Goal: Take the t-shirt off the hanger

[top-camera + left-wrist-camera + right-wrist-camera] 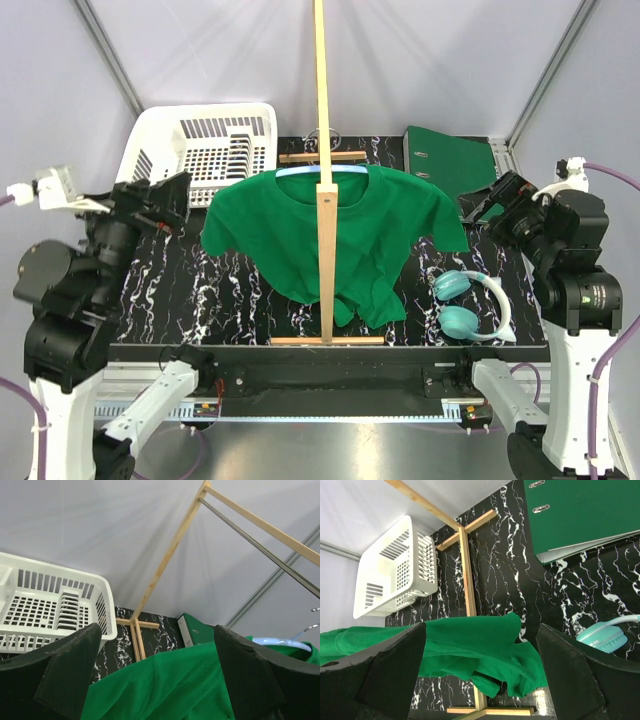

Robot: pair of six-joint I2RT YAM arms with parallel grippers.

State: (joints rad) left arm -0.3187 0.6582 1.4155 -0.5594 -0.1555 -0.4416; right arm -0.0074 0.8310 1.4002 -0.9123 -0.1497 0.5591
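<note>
A green t-shirt hangs on a thin light blue hanger from the rail of a pale wooden stand. Its hem drapes low near the stand's front foot. My left gripper is open and empty, just left of the shirt's left sleeve. In the left wrist view the shirt lies between my fingers, and the hanger's blue shoulder shows at the right. My right gripper is open and empty, right of the right sleeve. The right wrist view shows the shirt between its fingers.
A white dish basket stands at the back left. A green binder lies at the back right. Teal headphones lie on the black marbled table at the front right. The stand's feet cross the table at front and back.
</note>
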